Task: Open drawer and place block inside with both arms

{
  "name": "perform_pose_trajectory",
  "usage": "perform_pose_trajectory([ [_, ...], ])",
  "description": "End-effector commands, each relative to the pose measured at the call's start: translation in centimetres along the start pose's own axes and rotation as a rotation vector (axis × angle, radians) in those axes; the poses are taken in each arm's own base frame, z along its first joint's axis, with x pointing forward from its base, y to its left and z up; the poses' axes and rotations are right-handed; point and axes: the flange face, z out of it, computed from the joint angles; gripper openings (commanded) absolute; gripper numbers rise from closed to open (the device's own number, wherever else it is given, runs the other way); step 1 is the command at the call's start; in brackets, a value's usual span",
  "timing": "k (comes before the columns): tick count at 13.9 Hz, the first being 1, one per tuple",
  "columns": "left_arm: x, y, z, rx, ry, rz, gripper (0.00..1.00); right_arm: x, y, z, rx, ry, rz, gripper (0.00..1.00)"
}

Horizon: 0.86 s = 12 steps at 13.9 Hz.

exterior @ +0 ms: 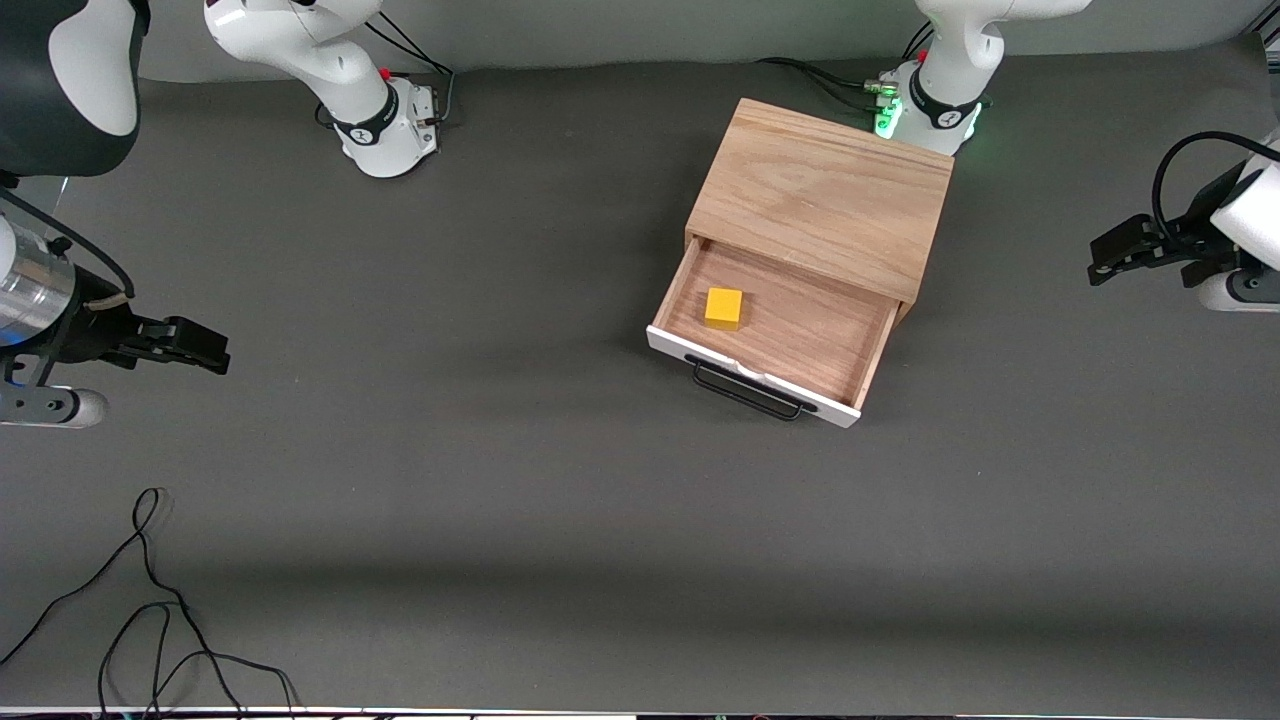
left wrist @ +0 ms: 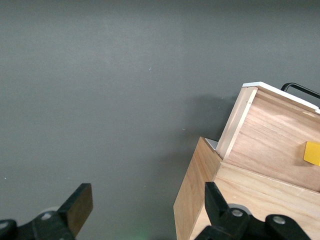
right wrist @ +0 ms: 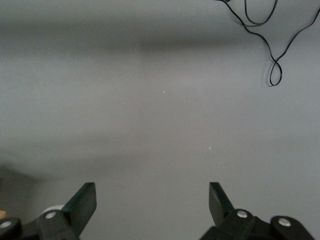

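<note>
Block [exterior: 723, 307]: lies in the pulled-out drawer [exterior: 800, 335], well clear of both sets of jaws.
Left gripper [exterior: 1105, 262]: jaws spread, empty, over bare table.
Right gripper [exterior: 205, 347]: jaws spread, empty, over bare table.
Risk: wooden box [exterior: 822, 196] could shift if the drawer is bumped.

Both arms run off the front view's edges, so only parts of them poke into sight. The wooden box [exterior: 825, 195] hides the back of the drawer [exterior: 790, 335], and the left wrist view's edge cuts the block [left wrist: 312, 153]. The black cable [exterior: 150, 610] trails off the counter [exterior: 480, 300] edge.
</note>
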Motion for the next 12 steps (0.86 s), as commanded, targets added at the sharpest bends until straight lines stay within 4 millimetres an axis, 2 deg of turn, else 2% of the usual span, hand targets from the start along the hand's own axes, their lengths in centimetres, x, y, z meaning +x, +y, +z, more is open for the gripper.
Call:
perform_pose_trajectory([
  [1,-0.2,0.3,-0.3,0.01,-0.012,-0.005,1.0,0.1,2.9,-0.1,0.105,-0.007,0.013,1.0],
  [2,-0.3,0.3,-0.2,0.01,-0.015,-0.005,1.0,0.0,3.6,-0.4,0.131,-0.007,0.011,1.0],
  [3,-0.3,0.3,-0.2,0.008,-0.015,-0.005,1.0,-0.3,3.3,-0.9,0.138,-0.001,0.005,1.0],
  [6,-0.4,0.1,-0.2,0.01,-0.021,-0.008,1.0,-1.2,5.5,-2.9,0.154,0.054,0.02,1.0],
  [8,-0.4,0.2,-0.2,0.01,-0.021,-0.007,1.0,-3.3,5.9,-3.8,0.082,0.09,0.006,1.0],
  [9,-0.3,0.2,-0.2,0.01,-0.022,-0.007,1.0,-4.3,6.1,-3.5,0.062,0.084,0.001,1.0],
  [12,-0.4,0.3,-0.1,0.01,-0.027,-0.005,1.0,-6.8,8.1,-3.6,0.065,0.069,0.011,1.0],
])
